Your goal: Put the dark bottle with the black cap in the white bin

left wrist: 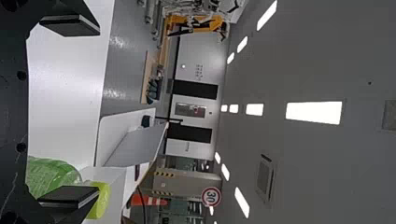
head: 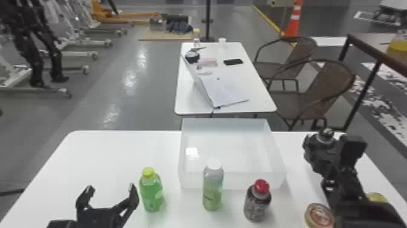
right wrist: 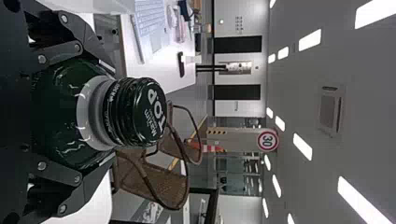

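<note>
My right gripper [head: 321, 156] is over the right part of the table, to the right of the white bin [head: 231, 181], shut on the dark bottle [head: 326, 135]. In the right wrist view, the right gripper [right wrist: 112, 112] has one finger on each side of the dark bottle [right wrist: 58, 114], below its black cap [right wrist: 140, 112]. My left gripper [head: 110, 188] stands open near the front left of the table, left of a green bottle. Nothing is between the fingers of the left gripper [left wrist: 96, 111] in the left wrist view.
The green bottle [head: 152, 194], a white-capped bottle [head: 213, 189] and a red-capped bottle [head: 257, 203] stand in front of the bin. A round-lidded container [head: 319, 216] and a yellowish lid [head: 376, 197] are beside the right arm. Another table [head: 254, 104] lies beyond.
</note>
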Robot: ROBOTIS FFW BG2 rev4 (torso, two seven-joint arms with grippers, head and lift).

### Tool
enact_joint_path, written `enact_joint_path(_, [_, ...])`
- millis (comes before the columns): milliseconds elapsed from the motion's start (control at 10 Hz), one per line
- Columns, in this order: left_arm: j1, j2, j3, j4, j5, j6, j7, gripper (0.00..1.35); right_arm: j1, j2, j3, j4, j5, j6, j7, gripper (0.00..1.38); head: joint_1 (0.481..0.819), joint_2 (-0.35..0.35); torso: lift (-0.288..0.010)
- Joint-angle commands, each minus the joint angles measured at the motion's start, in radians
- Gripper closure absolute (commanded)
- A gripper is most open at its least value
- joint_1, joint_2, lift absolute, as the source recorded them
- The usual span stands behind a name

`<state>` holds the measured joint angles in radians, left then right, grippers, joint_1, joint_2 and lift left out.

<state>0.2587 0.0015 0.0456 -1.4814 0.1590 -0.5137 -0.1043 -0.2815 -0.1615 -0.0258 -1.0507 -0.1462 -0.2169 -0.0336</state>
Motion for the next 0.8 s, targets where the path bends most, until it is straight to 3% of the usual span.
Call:
enact_joint_path(0, [-0.001,-0.004,-0.004,0.001,0.002,0.007,0.000,0.10,0.048,-0.001,0.007,-0.215,-0.009,0.126,0.001,0.89,0.549,0.000,-0.100])
enact_joint_path(200, [-0.006,-0.004,-0.012,0.006,0.005,0.009,0.000,0.10,0.059,-0.013,0.058,-0.327,-0.113,0.206,0.015,0.89,0.549,0.000,-0.100])
enact_joint_path(400, [-0.013,-0.004,-0.023,0.013,0.011,0.012,0.000,0.10,0.041,-0.018,0.139,-0.351,-0.199,0.231,0.023,0.89,0.549,0.000,-0.100])
enact_joint_path(700, [-0.016,-0.004,-0.030,0.021,0.019,0.012,0.000,0.10,-0.056,-0.010,0.236,-0.221,-0.334,0.243,0.098,0.89,0.549,0.000,-0.100])
